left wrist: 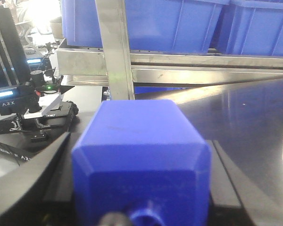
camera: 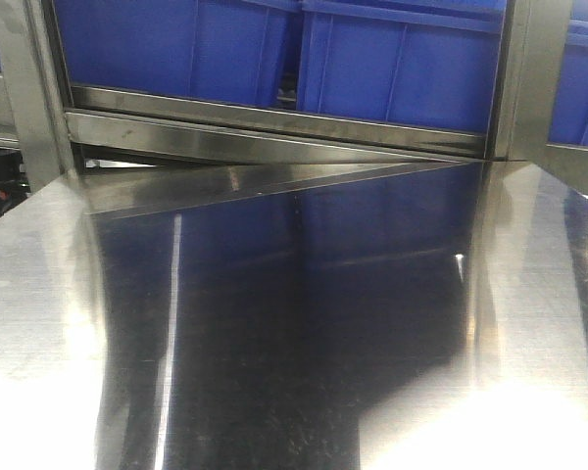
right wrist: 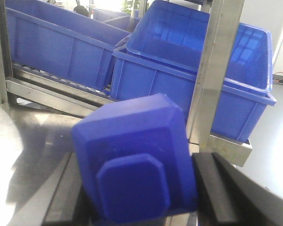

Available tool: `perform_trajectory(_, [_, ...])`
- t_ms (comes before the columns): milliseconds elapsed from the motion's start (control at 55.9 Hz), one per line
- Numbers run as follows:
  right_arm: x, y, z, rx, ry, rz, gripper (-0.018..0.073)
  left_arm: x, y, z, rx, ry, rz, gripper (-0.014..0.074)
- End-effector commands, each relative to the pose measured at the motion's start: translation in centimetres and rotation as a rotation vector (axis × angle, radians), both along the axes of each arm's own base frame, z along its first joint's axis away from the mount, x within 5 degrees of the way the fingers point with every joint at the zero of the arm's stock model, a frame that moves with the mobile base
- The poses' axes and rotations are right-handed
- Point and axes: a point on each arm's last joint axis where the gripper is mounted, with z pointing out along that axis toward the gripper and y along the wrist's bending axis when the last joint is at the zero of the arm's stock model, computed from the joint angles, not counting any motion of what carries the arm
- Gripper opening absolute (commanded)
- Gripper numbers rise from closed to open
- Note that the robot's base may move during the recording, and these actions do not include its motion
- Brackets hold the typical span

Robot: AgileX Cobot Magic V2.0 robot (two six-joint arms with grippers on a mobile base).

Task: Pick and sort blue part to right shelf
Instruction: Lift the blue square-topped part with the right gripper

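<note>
1. The left end effector (left wrist: 139, 141) was clamped on a blue part (left wrist: 141, 160), with a dark finger (left wrist: 52, 179) pressed against each side of it.
2. This blue part was held near the left edge of the steel surface (left wrist: 254, 122), in front of a steel upright (left wrist: 115, 47). Whether it touched the surface could not be told.
3. The right end effector (right wrist: 137, 160) was clamped on a second blue part (right wrist: 132, 136), which sat tilted between its fingers (right wrist: 212, 188).
4. The second blue part was near the right edge of the surface, just beside another upright (right wrist: 212, 70).
5. Blue bins (camera: 402, 69) stood on the shelf rail (camera: 274, 122) along the far edge of the surface. In the right wrist view, one bin (right wrist: 198, 52) rested tilted on its neighbour.
6. A dark unit marked "NERO" (left wrist: 9, 89) stood beyond the left edge of the surface.
</note>
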Motion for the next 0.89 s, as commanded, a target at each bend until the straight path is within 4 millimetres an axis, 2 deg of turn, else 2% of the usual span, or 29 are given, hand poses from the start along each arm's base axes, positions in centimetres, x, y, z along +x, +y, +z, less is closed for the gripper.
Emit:
perform_trajectory(0, [-0.15,-0.21,1.52,0.025,-0.095,-0.021,0.0069,-0.04,-0.18,1.41,-0.009,-0.09,-0.027,0.0376])
perform_trajectory(876, [-0.12,-0.21,1.53,0.025,-0.096,-0.021,0.0069,0.0,-0.21,1.44,-0.009,-0.091,-0.028,0.0376])
